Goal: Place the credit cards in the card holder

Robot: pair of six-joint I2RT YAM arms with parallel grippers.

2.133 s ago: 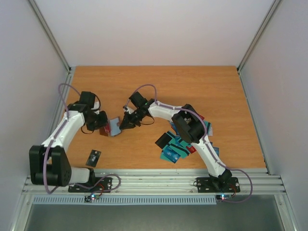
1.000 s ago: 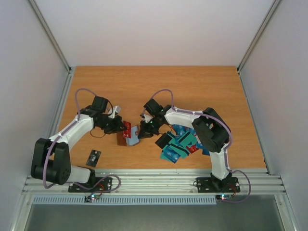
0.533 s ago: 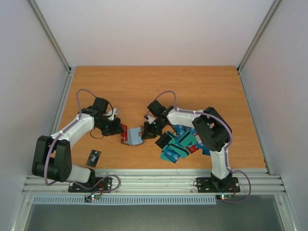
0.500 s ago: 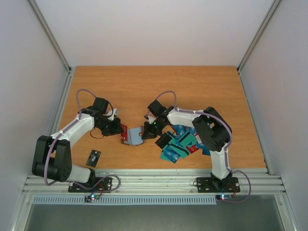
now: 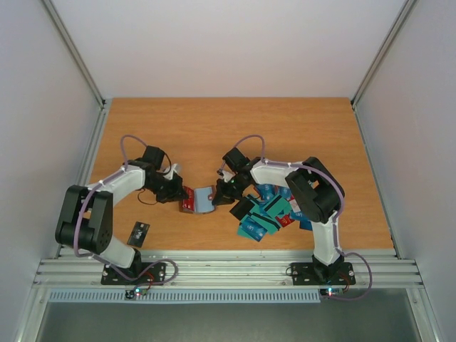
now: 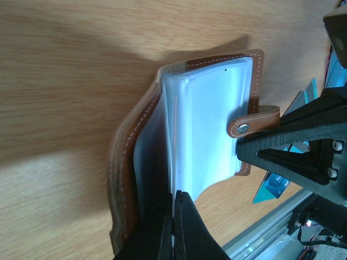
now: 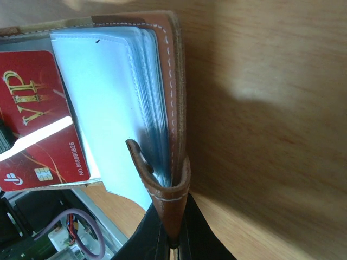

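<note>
The brown card holder (image 5: 204, 200) lies open on the table between my two grippers. My left gripper (image 5: 179, 194) is shut on the edge of one of its clear sleeves (image 6: 174, 197). My right gripper (image 5: 220, 194) is shut on the holder's snap strap (image 7: 172, 208). A red VIP card (image 7: 38, 135) sits in a sleeve on the left half (image 5: 187, 200). The loose credit cards (image 5: 267, 212) lie in a teal, blue and red pile just right of the holder, partly under my right arm. Several teal and blue cards show past the holder in the left wrist view.
A single black card (image 5: 139, 233) lies apart near the front left, beside the left arm's base. The table's front rail (image 5: 228, 271) runs close in front of the pile. Bare wood stretches across the back half of the table (image 5: 235, 128).
Over two seconds both grippers carried the holder rightward and nearer, to the table's middle. In the last half second it has barely shifted. Both grips are unchanged.
</note>
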